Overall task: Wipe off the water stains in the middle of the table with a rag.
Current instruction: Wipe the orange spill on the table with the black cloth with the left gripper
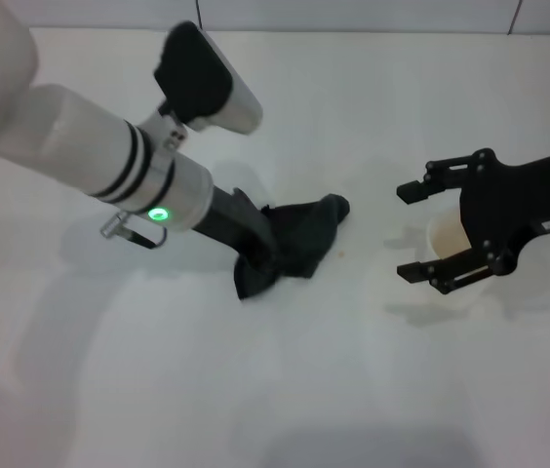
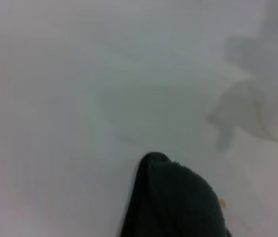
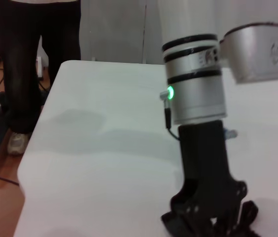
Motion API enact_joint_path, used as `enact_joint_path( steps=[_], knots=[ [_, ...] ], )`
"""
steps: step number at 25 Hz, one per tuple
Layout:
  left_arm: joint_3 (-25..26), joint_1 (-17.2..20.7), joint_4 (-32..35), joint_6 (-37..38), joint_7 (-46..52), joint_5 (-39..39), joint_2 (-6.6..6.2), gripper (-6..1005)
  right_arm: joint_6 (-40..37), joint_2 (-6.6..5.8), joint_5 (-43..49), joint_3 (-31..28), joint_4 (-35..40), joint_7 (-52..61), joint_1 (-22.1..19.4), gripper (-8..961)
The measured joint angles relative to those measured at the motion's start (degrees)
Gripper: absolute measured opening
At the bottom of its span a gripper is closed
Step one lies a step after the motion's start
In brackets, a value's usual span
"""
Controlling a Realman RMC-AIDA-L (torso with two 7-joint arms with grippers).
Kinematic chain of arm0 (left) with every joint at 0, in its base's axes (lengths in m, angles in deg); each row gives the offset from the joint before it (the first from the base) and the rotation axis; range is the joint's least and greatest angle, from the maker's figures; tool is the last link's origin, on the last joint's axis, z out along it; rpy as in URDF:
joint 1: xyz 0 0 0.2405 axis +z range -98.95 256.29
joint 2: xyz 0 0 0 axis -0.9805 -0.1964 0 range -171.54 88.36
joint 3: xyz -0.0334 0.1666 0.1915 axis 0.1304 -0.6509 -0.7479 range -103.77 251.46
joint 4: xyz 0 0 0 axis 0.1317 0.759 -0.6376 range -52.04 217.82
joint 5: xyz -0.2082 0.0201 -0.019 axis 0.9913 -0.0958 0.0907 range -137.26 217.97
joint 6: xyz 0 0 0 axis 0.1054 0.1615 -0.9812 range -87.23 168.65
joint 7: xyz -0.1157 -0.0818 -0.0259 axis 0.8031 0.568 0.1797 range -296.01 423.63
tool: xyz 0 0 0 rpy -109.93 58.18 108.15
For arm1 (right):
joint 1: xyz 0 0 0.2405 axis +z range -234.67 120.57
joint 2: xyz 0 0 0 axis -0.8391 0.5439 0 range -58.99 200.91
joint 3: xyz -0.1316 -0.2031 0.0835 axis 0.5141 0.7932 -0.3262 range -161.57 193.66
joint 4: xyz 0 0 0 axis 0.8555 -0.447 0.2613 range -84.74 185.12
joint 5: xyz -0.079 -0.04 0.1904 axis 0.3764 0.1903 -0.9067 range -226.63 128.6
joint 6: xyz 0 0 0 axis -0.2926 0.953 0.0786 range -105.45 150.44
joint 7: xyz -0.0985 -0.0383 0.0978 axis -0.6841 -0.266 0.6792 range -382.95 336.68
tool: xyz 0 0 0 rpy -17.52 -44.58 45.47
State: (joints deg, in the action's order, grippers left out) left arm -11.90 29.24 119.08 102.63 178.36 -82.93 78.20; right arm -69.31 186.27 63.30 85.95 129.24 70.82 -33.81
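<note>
The left gripper (image 1: 255, 255) is down on the table (image 1: 255, 390) near its middle, fingers closed on the rag (image 1: 299, 242), which bunches around them and spreads to the right with one end lying flat on the surface. Holding the cloth low and pressed like this suits dragging it over the wet patch. Of the stains only a faint orange speck (image 1: 339, 252) shows in the head view, just right of the rag's edge; the left wrist view shows a small orange fleck (image 2: 222, 201) touching the cloth. Any larger blotch probably lies under the rag, though that cannot be seen.

The right gripper (image 1: 423, 230) hovers well to the right, fingers spread wide and holding nothing, with a pale cup (image 1: 445, 234) just behind them. It seems parked clear of the wiping path. In the right wrist view a person (image 3: 33, 59) stands beyond the table's far left edge.
</note>
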Motion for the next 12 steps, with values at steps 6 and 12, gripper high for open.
enact_joint_path(
  steps=[6, 12],
  knots=[
    [-2.6, 0.9, 1.9, -1.7, 3.4, -1.3, -0.27, 98, 0.7, 0.0, 0.0, 0.0, -0.1, 0.2, 0.5, 857],
    [6.2, 2.6, 2.3, -2.0, 3.5, -8.4, -0.47, 96, 0.8, -0.06, 0.0, -0.3, -0.8, 0.1, 0.8, 857]
  ],
)
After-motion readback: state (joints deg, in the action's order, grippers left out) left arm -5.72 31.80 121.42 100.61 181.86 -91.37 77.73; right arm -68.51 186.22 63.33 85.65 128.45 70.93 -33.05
